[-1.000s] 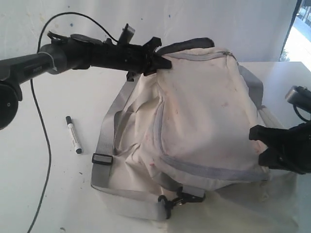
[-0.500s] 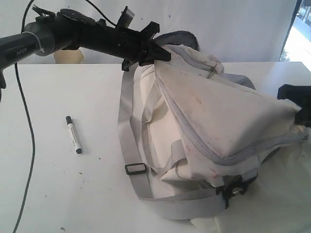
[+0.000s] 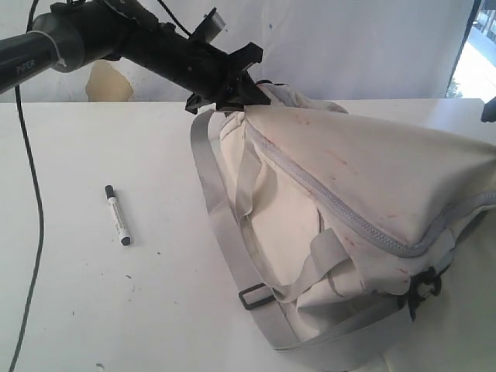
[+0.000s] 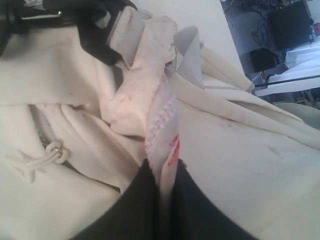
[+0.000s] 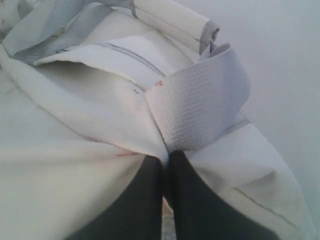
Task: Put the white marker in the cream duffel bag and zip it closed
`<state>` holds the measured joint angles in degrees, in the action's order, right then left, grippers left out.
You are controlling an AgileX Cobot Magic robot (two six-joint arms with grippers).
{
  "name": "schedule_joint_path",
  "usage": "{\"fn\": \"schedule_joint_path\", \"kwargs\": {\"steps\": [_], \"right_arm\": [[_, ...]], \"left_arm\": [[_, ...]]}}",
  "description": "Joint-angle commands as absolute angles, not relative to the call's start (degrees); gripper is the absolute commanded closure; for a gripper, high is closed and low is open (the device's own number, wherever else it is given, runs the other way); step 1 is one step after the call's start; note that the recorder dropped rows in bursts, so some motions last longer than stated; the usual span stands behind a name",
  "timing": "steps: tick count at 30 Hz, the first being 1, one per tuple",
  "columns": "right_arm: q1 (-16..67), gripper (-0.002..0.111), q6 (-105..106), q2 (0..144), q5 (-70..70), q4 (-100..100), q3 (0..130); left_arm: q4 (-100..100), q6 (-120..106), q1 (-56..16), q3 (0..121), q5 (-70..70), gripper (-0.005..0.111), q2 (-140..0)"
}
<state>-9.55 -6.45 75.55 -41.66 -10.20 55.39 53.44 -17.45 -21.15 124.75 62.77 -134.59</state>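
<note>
The cream duffel bag [image 3: 364, 194] hangs stretched between both grippers, its lower side still on the white table, its grey zipper [image 3: 333, 205] running across the raised panel. My left gripper [image 3: 240, 87] is shut on the bag's far-left end; in the left wrist view its gripper [image 4: 164, 167] pinches a fold of smudged cream fabric [image 4: 160, 120]. My right gripper [image 5: 166, 160] is shut on the bag's right end, beside a grey webbing strap [image 5: 202, 107]; in the exterior view only a dark bit of it shows at the right edge. The white marker [image 3: 118, 215] lies on the table left of the bag.
A grey shoulder strap [image 3: 225, 232] with a black buckle [image 3: 253, 295] trails across the table in front of the bag. A black clip [image 3: 422, 288] hangs at the bag's lower right. A black cable [image 3: 31, 225] drops along the left side. A white wall [image 3: 349, 46] stands behind.
Both grippers have lifted and pulled the bag's ends apart, so the bag rose and stretched taut. The right gripper went nearly out of the exterior view. The marker has not moved.
</note>
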Motion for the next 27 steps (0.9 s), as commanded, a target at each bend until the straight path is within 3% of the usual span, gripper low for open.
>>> {"fn": "schedule_joint_path", "kwargs": {"steps": [1,8,13,27], "right_arm": [[-11.5,0.108,-6.9,77.4,-39.1,-4.5,56.1],[-11.5,0.108,-9.1,85.3,-39.2,-6.0,60.4],[-11.5,0.108,5.1,94.0,-40.7,-25.1,68.4],[-11.5,0.108,8.0,102.3,-38.9,-26.8,80.6]], "left_arm": [[40.9,-15.1,-19.5,124.8,64.7,0.107,-131.1],[29.4,-10.4,-19.5,124.7,70.0,0.107,-128.4],[22.0,-7.2,-19.5,124.7,70.0,0.107,-126.7],[24.7,-4.8,-19.5,124.7,70.0,0.107,-126.7]]}}
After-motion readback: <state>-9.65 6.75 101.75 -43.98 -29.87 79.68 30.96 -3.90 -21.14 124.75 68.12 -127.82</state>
